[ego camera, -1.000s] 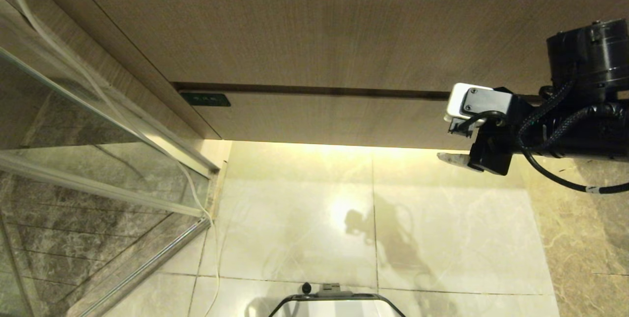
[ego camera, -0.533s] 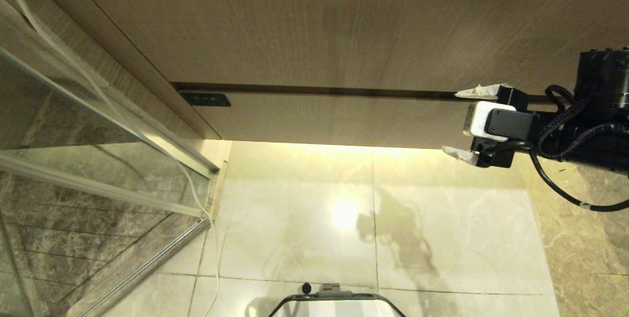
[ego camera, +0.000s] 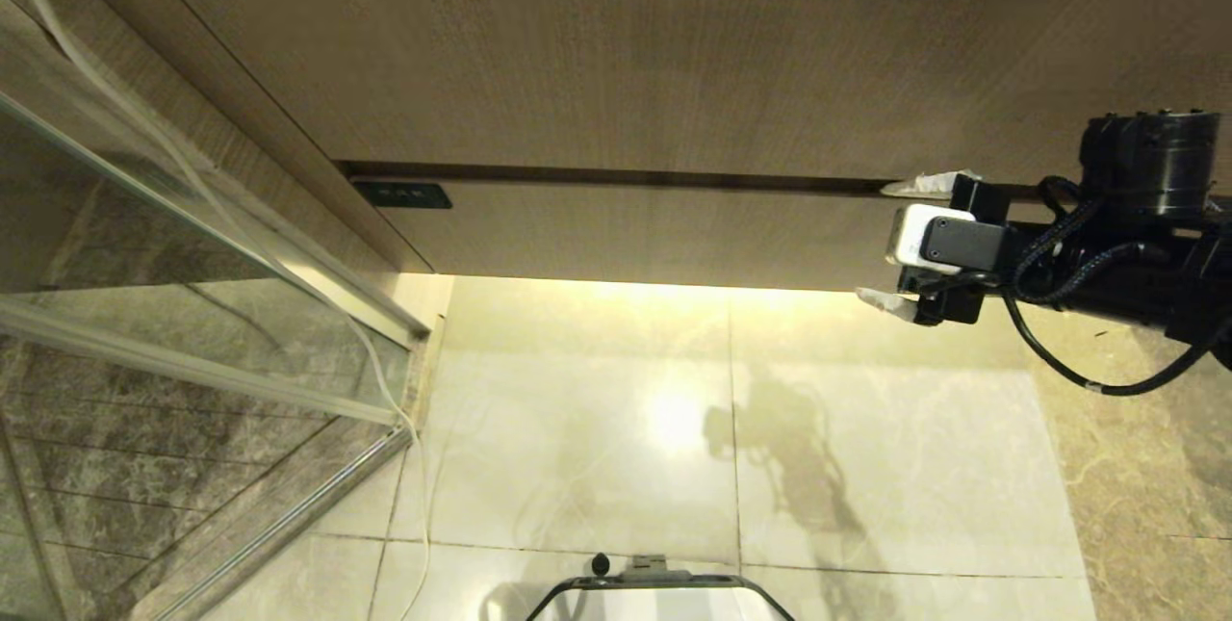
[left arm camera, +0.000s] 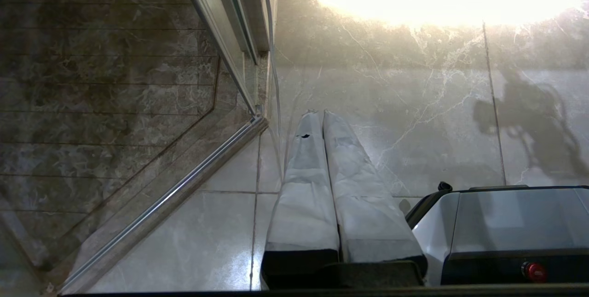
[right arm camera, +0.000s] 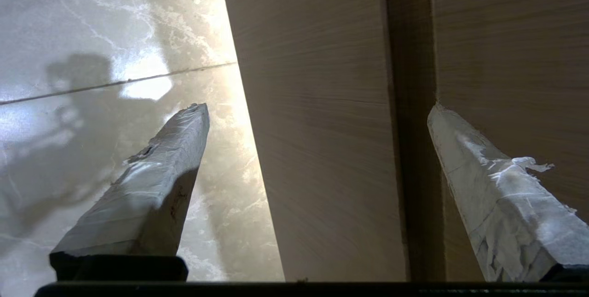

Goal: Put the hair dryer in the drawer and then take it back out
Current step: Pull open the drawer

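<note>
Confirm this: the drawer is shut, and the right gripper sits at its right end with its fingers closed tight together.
Not quite. The drawer is shut and the right gripper is at its right end, but its fingers are spread wide apart, straddling the drawer front. The right wrist view shows this plainly.

A glossy pale marble floor [ego camera: 597, 428] fills the lower part of the head view, with a bright strip of light along its far edge. To the left stands a glass shower screen [ego camera: 144, 245] in a metal frame, with dark marble tiles [ego camera: 115, 467] behind it. A taller wood-grain panel [ego camera: 626, 43] spans the top.
</note>
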